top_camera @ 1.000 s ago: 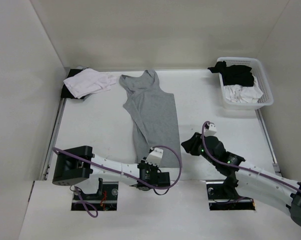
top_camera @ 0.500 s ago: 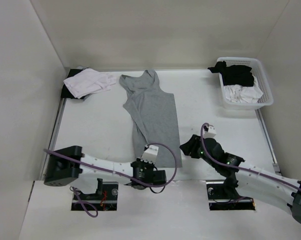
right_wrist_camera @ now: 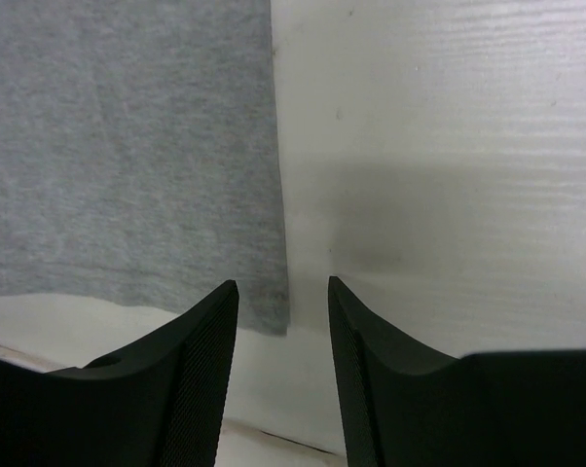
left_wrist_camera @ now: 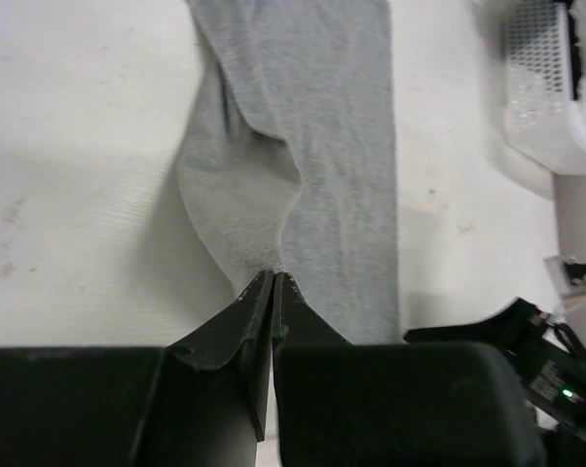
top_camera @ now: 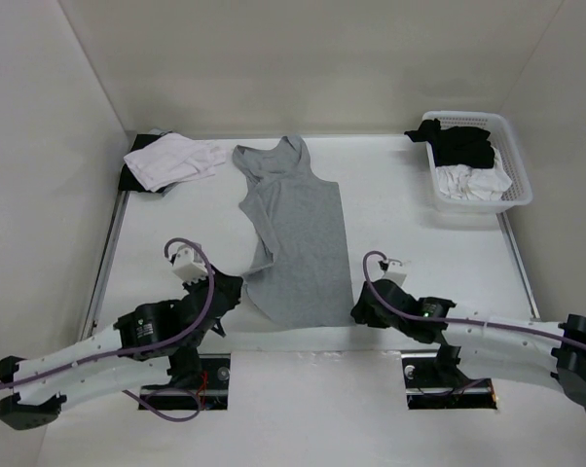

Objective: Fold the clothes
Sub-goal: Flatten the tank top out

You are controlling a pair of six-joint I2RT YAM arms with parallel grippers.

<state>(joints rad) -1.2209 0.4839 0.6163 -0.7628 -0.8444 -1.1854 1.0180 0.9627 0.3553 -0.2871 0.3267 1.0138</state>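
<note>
Left hand [left_wrist_camera: 274, 276] swung leftward — now pinches grey tank top [top_camera: 298, 233] hem.

The white left arm [top_camera: 79, 355] lies low from the near-left corner, reaching right. Its black left gripper [left_wrist_camera: 274, 277] is clamped tight, with the near-left hem of the plain grey knit tank top [top_camera: 298, 243] pinched at the tips. The right arm [top_camera: 507, 341] stretches low to the left. The jaws of its right gripper [right_wrist_camera: 283, 287] stand apart, close above the counter.
</note>
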